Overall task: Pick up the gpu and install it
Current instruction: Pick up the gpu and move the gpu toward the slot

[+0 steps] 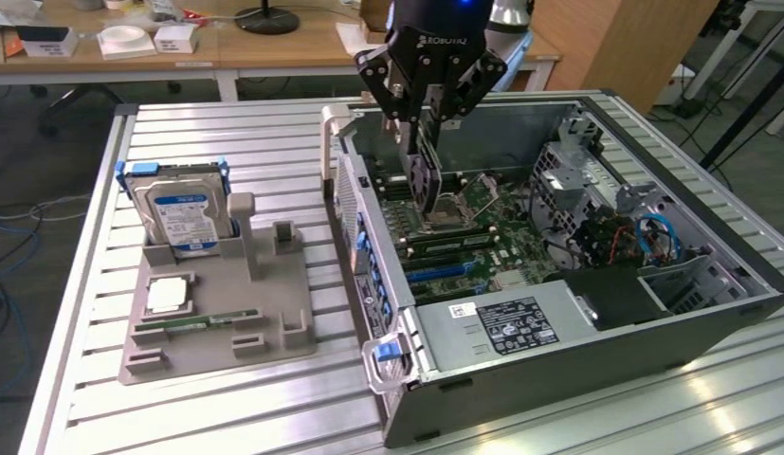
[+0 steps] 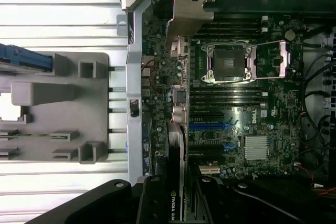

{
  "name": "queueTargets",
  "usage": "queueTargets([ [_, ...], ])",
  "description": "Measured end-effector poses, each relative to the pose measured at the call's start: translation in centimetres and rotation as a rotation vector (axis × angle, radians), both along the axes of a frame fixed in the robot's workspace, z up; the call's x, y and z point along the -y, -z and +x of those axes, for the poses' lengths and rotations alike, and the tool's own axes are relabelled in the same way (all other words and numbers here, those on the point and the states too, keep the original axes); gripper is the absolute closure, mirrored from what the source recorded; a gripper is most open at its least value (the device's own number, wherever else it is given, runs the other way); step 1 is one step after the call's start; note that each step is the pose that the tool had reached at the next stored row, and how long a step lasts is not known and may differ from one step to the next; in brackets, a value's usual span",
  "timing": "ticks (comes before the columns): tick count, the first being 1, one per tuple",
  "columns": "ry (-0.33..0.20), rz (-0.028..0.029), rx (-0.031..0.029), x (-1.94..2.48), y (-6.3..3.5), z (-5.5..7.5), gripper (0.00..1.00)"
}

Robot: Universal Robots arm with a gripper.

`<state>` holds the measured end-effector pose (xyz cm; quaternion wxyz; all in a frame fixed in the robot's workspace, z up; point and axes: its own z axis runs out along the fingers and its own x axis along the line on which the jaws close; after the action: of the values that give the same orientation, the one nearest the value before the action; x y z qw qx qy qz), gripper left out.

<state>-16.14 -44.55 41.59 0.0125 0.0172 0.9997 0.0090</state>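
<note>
Over the motherboard inside the open case, my gripper is part-closed, pinching the gpu by its top edge. Card hangs edge-down so the connector faces the slots, I reckon. Its bracket points toward the case's plain far wall. Can't tell if it's touching the board.

Tight drop into open computer case
Slotted wall crowds gpu on the exterior view's left; power supply blocks near end.
</note>
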Motion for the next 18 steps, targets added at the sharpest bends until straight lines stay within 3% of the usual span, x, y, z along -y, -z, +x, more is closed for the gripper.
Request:
queueTargets([
  [18,-0.005,0.0,-0.0001,0.0,0.0,1.4,0.74],
])
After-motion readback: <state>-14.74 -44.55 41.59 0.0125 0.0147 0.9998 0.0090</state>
